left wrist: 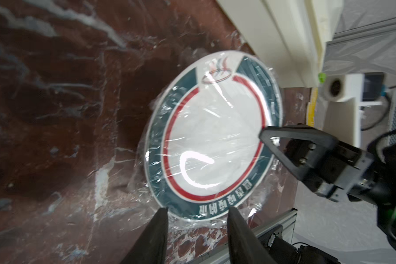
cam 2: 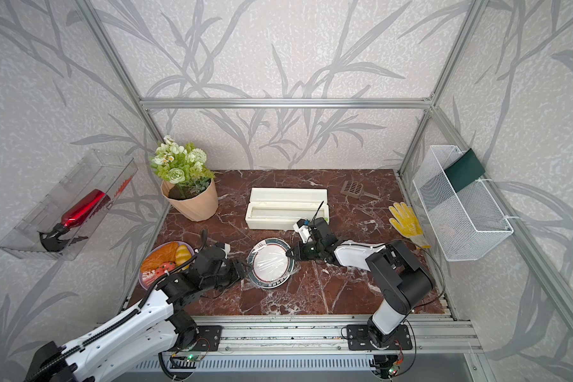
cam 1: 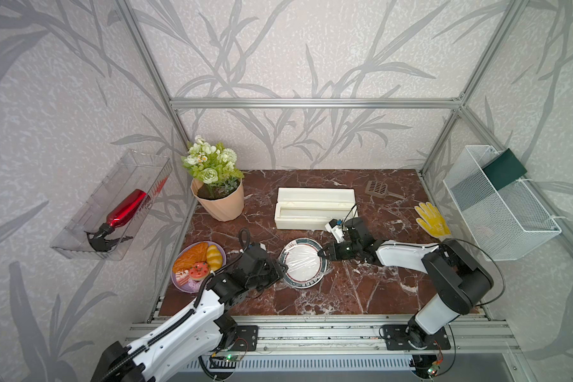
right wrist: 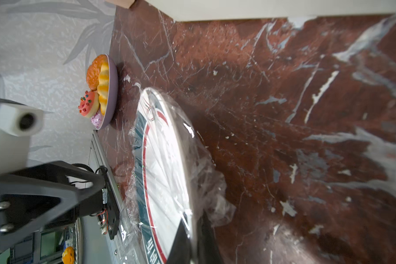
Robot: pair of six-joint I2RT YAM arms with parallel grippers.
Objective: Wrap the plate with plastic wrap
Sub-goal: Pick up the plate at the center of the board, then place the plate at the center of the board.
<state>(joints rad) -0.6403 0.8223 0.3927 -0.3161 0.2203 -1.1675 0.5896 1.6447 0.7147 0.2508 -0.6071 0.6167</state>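
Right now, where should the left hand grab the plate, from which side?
The thin rim by the lettering, approached low from the robot's left, where the open left hand is. The plate is too wide to span; the right hand pinches its right-side rim.

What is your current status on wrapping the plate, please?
Left gripper open at plate edge. Right gripper shut on plate rim. Plastic wrap draped over plate, edges loose. Dispenser box behind, apart.

Counter open in front of plate. Rear access blocked by dispenser box. Left end effector and right end effector occupy opposite rims.
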